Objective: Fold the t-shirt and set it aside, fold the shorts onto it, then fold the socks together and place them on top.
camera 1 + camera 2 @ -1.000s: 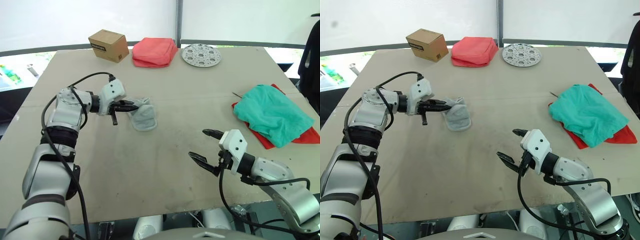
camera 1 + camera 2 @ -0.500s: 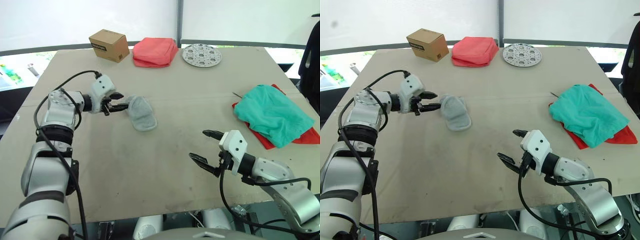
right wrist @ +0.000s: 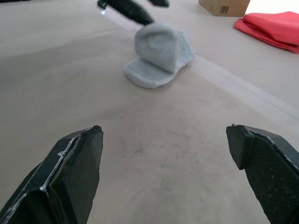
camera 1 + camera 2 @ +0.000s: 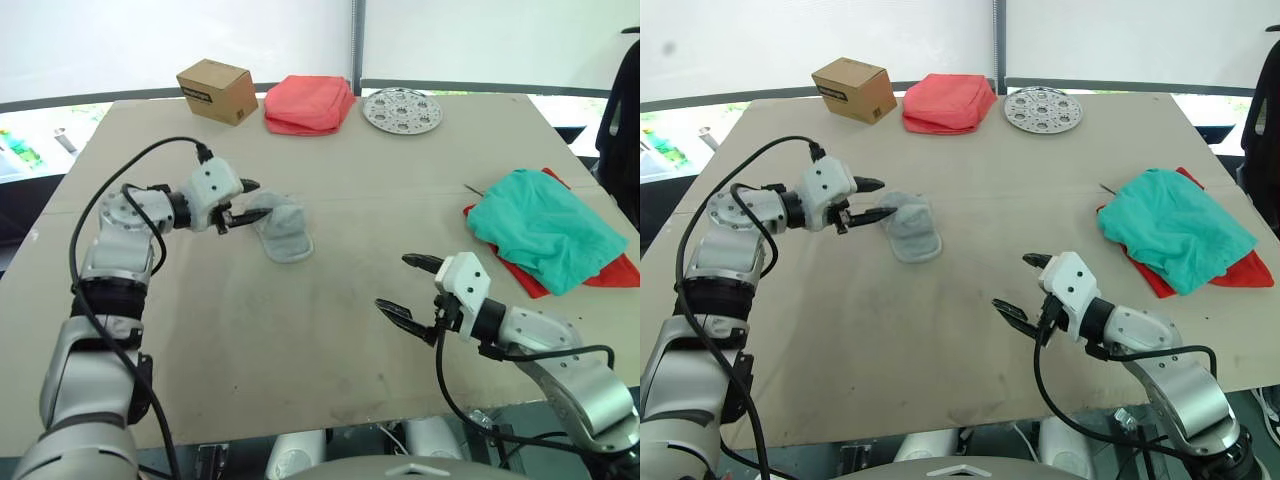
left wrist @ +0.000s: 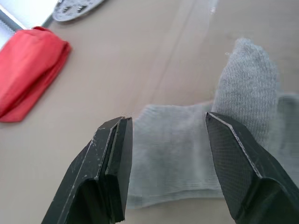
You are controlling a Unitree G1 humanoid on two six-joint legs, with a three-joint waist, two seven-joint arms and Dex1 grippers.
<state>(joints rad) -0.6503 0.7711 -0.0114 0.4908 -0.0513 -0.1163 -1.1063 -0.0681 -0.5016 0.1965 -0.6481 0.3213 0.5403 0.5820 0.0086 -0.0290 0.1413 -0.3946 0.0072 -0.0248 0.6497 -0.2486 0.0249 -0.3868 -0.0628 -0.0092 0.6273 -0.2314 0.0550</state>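
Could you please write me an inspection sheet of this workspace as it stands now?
Surface: beige table, dusty smudges.
Job's things: grey socks left of centre; teal shorts piled on red t-shirt, right edge.
Clutter: cardboard box, folded coral cloth, perforated metal disc, far edge.
Grippers: left gripper open at the socks; right gripper open over bare table.
Cables: black cable looping along left arm.
Surroundings: white backdrop behind.

I see a beige table (image 4: 330,300). At its far edge sit a cardboard box (image 4: 214,91), a folded coral cloth (image 4: 309,104) and a perforated metal disc (image 4: 402,109). Grey socks (image 4: 281,229) lie left of centre. At right, teal shorts (image 4: 543,229) cover a red t-shirt (image 4: 612,273).
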